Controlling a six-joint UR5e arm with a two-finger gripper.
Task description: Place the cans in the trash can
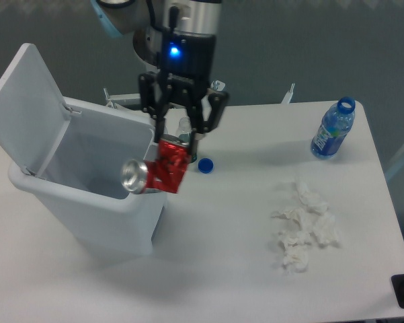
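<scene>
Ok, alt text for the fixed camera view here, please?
The robot's gripper holds a dented red can tilted over the rim of an open white trash can, lid up. On the white table sit a blue bottle, a blue cap and crumpled tissues.

Open mouth of trash can (87,192) unobstructed from above, lid (23,101) swung up at far left; right rim corner occupied by red can (158,173) hanging from gripper (178,145); blue cap (205,165) just right of gripper; crumpled tissues (304,225) near right; blue bottle (333,129) upright at far right; bare table (222,256) between bin and tissues.
</scene>
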